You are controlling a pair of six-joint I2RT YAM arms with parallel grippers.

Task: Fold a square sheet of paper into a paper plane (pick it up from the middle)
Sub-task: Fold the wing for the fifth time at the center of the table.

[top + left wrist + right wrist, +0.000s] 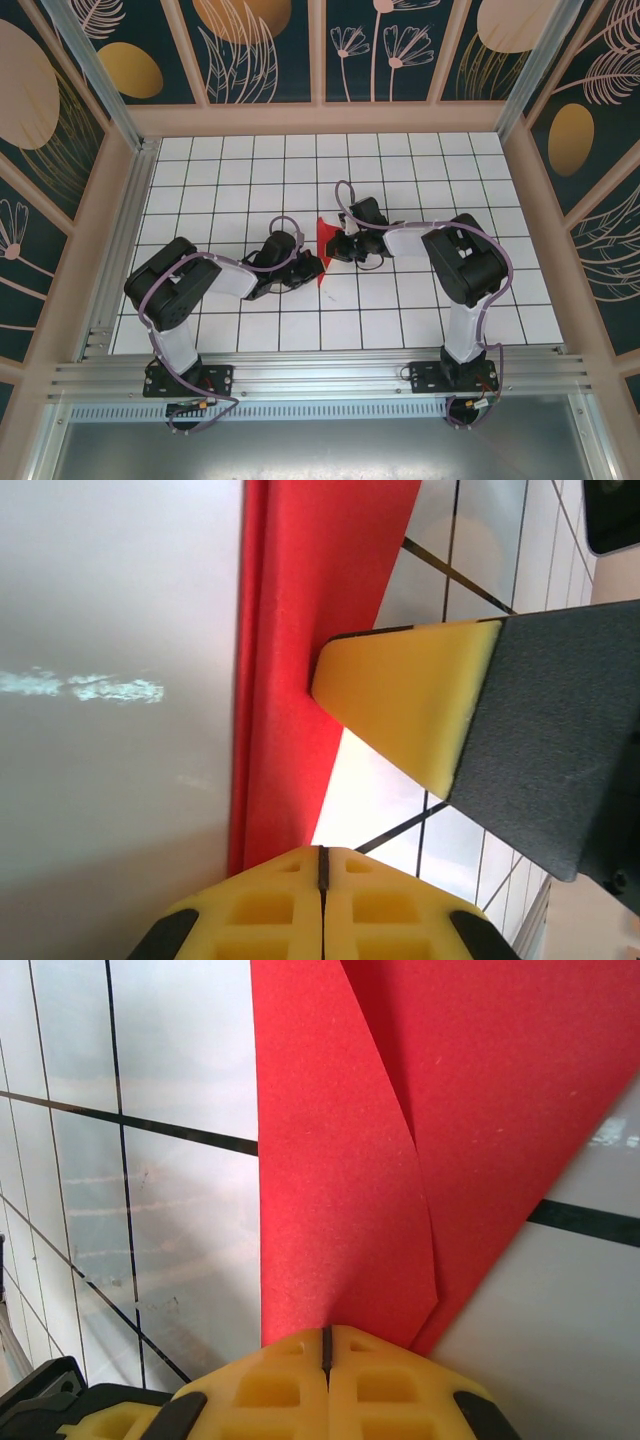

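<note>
Two pinches on the folded red paper sheet (322, 240), held over the middle of the tiled table (220, 170). Left gripper (322, 858) and right gripper (325, 1335) are each pressed shut on an edge. Paper looks light, floppy and easy to tear or slip, so grip gently on the layered crease.

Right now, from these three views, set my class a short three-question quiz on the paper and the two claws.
1. True or false: the right claw stands wide open.
2. The paper between the arms is: A blue, B red, C white.
3. Short answer: what is the left claw closed on?
Key: 1 false, it is shut on the paper. 2 B. 3 The edge of the paper.
</note>
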